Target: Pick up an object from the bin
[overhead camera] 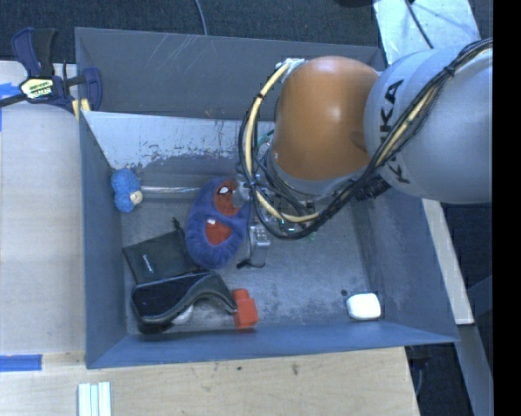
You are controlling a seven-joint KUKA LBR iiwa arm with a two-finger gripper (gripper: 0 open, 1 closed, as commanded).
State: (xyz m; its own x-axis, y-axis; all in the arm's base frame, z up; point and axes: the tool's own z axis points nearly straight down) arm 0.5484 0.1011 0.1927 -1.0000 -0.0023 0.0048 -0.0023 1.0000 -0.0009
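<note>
Whether the gripper [257, 248] is spread or closed cannot be told. It is low in the bin [243, 347], just right of a blue plush [215, 230] with red patches at mid-floor. Nothing looks lifted, so the grasp and the raise remain. Nearby are a black pouch [159, 255] and an orange block [244, 308]; a white lump [363, 306] lies well apart. The floor is scuffed grey.

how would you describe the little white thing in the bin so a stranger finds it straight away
Start at the grey bin and go to its lower right corner, below the arm's orange cover. There a small rounded white lump lies alone on the floor. It is the only white thing lying clear; the blue plush toy and black pouch lie to the left.
</note>
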